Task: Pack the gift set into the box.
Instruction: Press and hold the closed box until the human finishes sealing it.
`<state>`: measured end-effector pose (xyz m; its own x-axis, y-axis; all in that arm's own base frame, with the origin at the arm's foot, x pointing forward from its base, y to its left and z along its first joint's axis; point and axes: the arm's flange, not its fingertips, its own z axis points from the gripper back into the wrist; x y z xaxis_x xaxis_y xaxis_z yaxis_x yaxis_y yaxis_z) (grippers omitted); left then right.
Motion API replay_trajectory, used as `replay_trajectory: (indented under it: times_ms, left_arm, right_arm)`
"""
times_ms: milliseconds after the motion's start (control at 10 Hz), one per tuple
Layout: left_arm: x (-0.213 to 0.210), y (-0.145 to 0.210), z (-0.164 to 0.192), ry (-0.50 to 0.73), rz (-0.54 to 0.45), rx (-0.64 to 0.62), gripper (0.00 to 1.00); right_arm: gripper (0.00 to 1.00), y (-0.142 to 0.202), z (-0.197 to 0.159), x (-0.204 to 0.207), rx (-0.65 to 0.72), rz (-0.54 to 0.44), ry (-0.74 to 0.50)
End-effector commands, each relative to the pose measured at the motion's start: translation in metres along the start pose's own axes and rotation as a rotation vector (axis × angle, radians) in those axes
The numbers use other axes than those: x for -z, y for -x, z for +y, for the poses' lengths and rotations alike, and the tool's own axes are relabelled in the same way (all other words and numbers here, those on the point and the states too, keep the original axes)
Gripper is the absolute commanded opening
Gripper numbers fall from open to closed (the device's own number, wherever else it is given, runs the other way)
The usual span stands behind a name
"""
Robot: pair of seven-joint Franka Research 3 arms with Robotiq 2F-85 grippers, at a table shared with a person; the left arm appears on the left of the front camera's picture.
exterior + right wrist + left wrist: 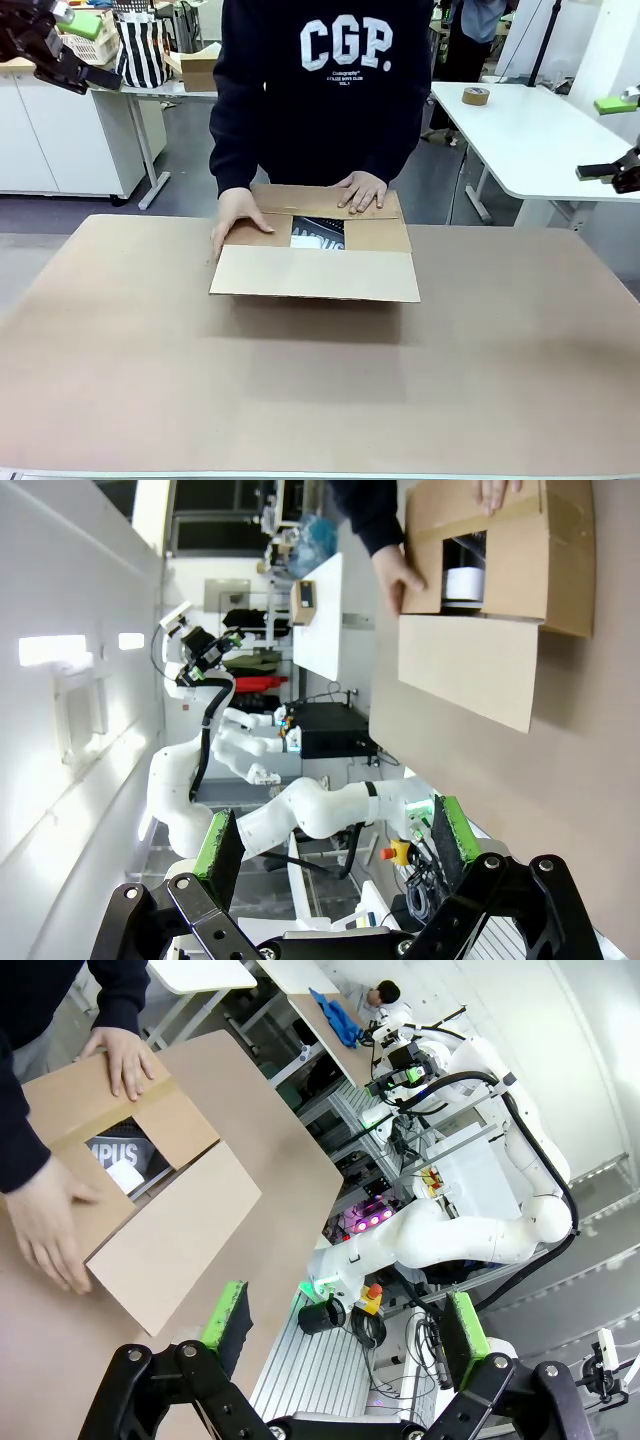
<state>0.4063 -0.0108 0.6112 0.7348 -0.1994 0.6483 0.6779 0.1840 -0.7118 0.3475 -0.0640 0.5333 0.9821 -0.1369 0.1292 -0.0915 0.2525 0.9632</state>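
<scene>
The gift set (318, 235) lies inside the box (315, 274). You can see a dark bit of it through the gap between the flaps. In the left wrist view, big white letters show on the gift set (113, 1153). In the right wrist view, a white patch of the gift set (464, 580) shows in the gap.

The box sits on the brown desk (320, 400), at its far side, near the person. The flap nearest the robot sticks out flat. In the front view, one hand (236, 216) rests on a side flap. The other hand (363, 190) lies flat on the far flap.

The left gripper (48, 52) is up high at the picture's left, well apart from the box. In its own wrist view, the left gripper (345, 1325) has its fingers (228, 1320) spread wide, with nothing between them. The right gripper (590, 138) hangs at the picture's right edge, also far from the box. In its own wrist view, the right gripper (335, 838) has its fingers (218, 845) wide apart too, and they hold nothing.

Behind the person, the front view shows a roll of tape (476, 96) on a white table.
</scene>
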Motion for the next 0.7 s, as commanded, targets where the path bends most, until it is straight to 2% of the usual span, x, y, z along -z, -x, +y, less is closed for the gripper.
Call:
replay_trajectory:
  times_ms: [0,600]
  left_arm:
    - [0.0003,0.0006,-0.002,0.0,0.0,-0.011,1.0]
    - [0.0003,0.0006,-0.002,0.0,0.0,-0.011,1.0]
  right_arm:
    - [1.0,-0.0018,0.0013,0.0015,-0.02,-0.008,-0.025]
    - [1.0,-0.0018,0.0013,0.0015,-0.02,-0.008,-0.025]
